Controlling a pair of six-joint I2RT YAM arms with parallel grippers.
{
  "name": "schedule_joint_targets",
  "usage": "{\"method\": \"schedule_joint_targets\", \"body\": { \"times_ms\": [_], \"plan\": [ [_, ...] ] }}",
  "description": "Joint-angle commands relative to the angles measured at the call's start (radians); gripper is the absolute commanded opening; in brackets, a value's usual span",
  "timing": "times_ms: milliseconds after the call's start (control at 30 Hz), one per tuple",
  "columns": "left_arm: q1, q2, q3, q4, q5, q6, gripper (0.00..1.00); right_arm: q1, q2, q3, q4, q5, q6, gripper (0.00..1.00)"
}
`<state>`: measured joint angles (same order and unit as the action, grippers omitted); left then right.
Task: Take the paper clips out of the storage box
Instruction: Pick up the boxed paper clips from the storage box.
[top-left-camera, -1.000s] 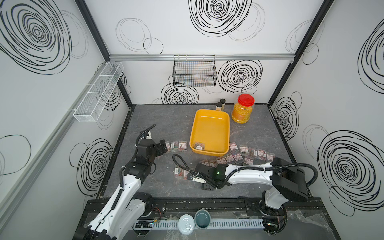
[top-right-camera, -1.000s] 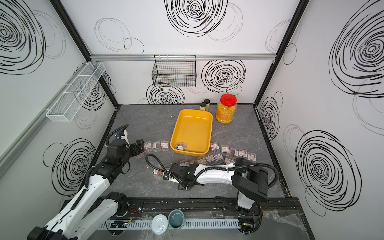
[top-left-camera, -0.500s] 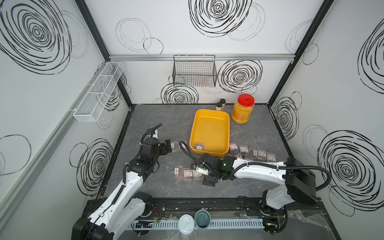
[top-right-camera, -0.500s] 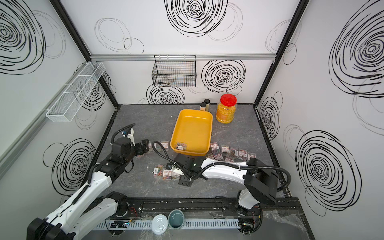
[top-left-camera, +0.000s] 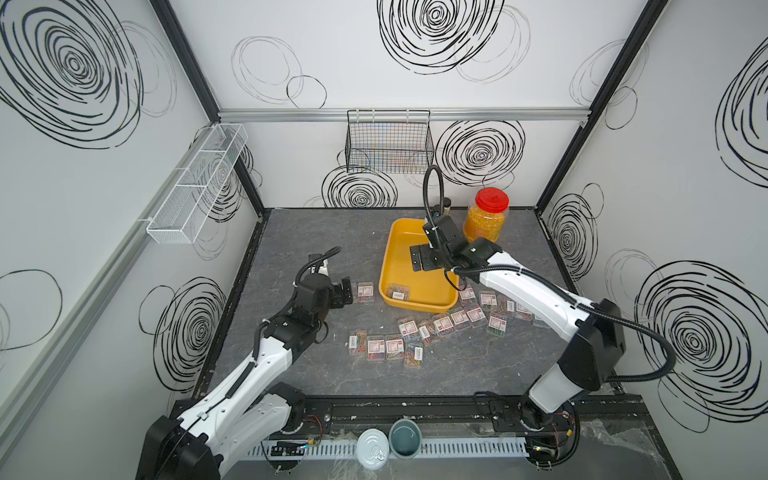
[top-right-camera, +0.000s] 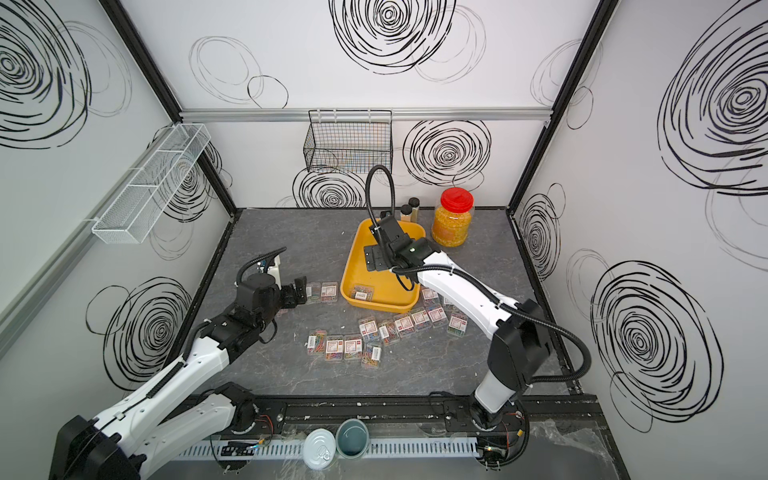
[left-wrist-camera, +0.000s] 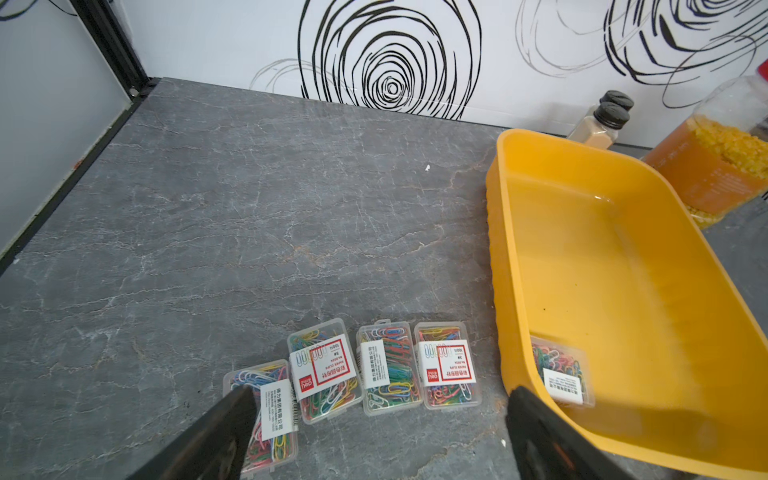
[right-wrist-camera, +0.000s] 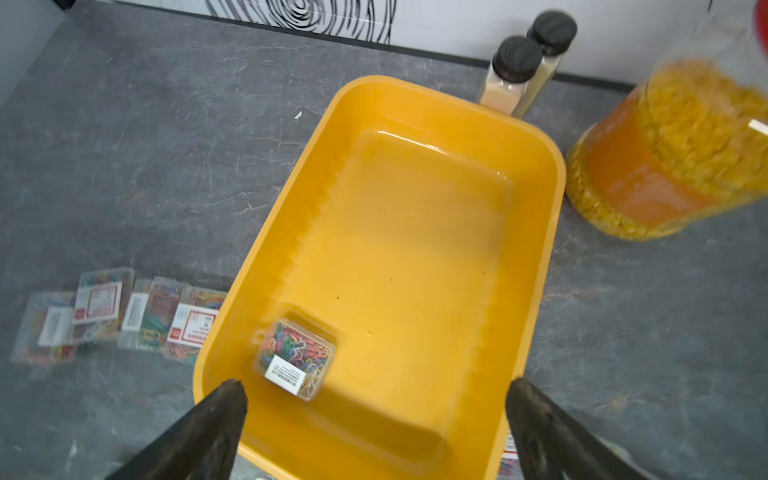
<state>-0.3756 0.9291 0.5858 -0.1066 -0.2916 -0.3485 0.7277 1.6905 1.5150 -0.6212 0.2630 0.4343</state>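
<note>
Paper clips (right-wrist-camera: 296, 360) in storage box (right-wrist-camera: 415, 95), near right fingers (right-wrist-camera: 199, 436)

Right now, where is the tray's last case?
In a top view, the case lies in the near left corner of the tray, beside the cases outside its left wall.

A red-lidded jar (top-left-camera: 485, 220) stands beside two black-capped bottles (top-right-camera: 406, 214); a wire basket (top-left-camera: 388, 143) hangs above.

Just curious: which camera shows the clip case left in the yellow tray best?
The right wrist view: the case lies close and unblocked in the tray. In the left wrist view the case sits partly behind the tray wall; both top views show the case tiny.
</note>
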Motion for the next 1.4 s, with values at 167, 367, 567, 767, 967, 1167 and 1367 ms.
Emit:
{"method": "schedule_joint_targets", "body": {
  "times_ms": [167,367,567,767,967,1167,1367],
  "plan": [
    [0.162,-0.023,0.043,-0.061,0.028,-0.011,0.98,0.010,0.302,0.233,-0.241,-0.172,0.431,0.96],
    [0.188,-0.037,0.035,-0.041,0.042,0.044,0.98,0.034,0.413,0.274,-0.199,-0.192,0.541,0.91],
    [0.165,-0.049,0.040,-0.039,0.069,0.060,0.98,0.051,0.477,0.249,-0.184,-0.173,0.582,0.91],
    [0.149,-0.039,0.031,-0.029,0.059,0.072,0.98,0.067,0.532,0.301,-0.227,-0.152,0.571,0.93],
    [0.149,-0.039,0.029,-0.030,0.074,0.070,0.98,0.083,0.565,0.302,-0.231,-0.148,0.569,0.94],
    [0.149,-0.057,0.030,-0.057,0.077,0.087,0.99,0.085,0.616,0.335,-0.254,-0.141,0.569,0.91],
    [0.149,-0.057,0.032,-0.061,0.066,0.098,0.99,0.088,0.624,0.340,-0.240,-0.137,0.535,0.81]
  ]
}}
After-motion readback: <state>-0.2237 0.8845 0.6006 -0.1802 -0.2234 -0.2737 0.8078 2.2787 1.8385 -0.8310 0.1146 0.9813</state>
